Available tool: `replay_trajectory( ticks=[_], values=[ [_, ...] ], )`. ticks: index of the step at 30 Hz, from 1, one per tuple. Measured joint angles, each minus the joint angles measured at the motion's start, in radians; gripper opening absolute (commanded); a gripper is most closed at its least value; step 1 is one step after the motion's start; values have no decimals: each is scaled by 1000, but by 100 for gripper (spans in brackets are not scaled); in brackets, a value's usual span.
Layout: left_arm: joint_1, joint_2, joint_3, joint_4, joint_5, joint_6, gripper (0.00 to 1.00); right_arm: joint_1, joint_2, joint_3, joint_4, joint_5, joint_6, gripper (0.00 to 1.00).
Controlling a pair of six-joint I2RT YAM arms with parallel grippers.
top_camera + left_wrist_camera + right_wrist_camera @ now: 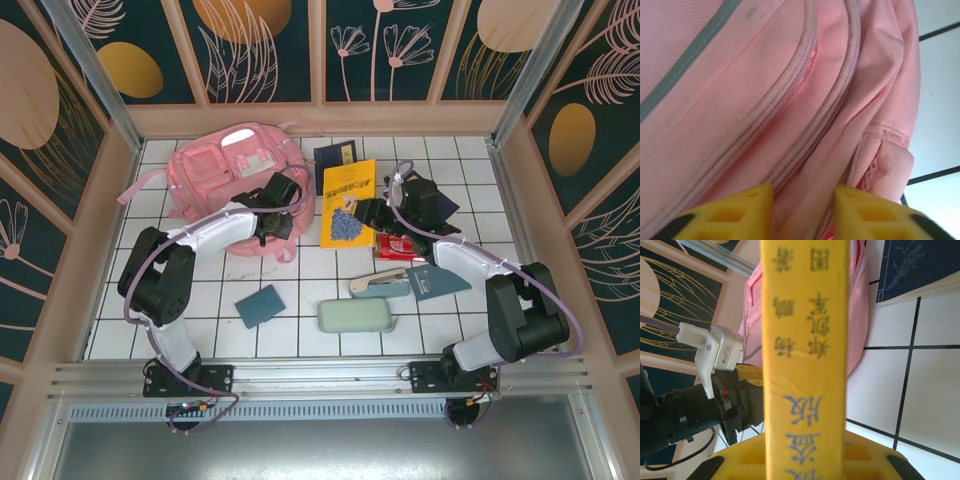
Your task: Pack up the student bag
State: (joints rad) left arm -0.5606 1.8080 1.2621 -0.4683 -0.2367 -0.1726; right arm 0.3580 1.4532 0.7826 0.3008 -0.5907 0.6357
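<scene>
The student bag (232,178), pink and soft, lies at the back left of the tiled table. My left gripper (268,205) sits on its right lower edge. In the left wrist view the yellow fingers (740,212) press from both sides on a fold of the bag's fabric (805,200) beside a zip seam. My right gripper (372,212) is shut on a yellow book (347,205) to the right of the bag. In the right wrist view the book's spine (805,340) stands upright between the jaws of the right gripper (805,462), with the bag (860,315) behind it.
A dark blue book (335,155) lies behind the yellow one. Nearer the front lie a teal notebook (260,305), a pale green case (355,317), a beige object (378,285), a red item (397,246) and a blue folder (442,280). Wooden walls enclose the table.
</scene>
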Motion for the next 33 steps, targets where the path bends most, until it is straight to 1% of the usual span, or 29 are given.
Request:
replay_trajectory(
  ticks=[2,3,9,15,18,21,24,27,33],
  values=[
    [4,7,1,-3,5,4,1,0,-2,0,0,-2,0,0],
    [4,10,2,-7,8,8,0,0,-2,0,0,-2,0,0],
    [6,13,61,-57,13,-8,0,3,-2,-6,19,-10,11,0],
    [6,-7,202,-105,19,-46,0,7,-2,-22,81,-39,82,0],
    [7,-29,274,-113,18,-72,0,29,1,-22,132,-39,128,0],
    [11,-45,329,-113,11,-100,0,72,24,-10,170,-31,168,0],
    [12,-50,365,-115,-16,-121,0,121,90,36,198,-5,227,0],
    [12,-50,388,-120,-38,-140,0,163,165,80,229,47,289,0],
    [13,-70,395,-118,-33,-187,0,248,314,186,267,196,398,0]
  ],
)
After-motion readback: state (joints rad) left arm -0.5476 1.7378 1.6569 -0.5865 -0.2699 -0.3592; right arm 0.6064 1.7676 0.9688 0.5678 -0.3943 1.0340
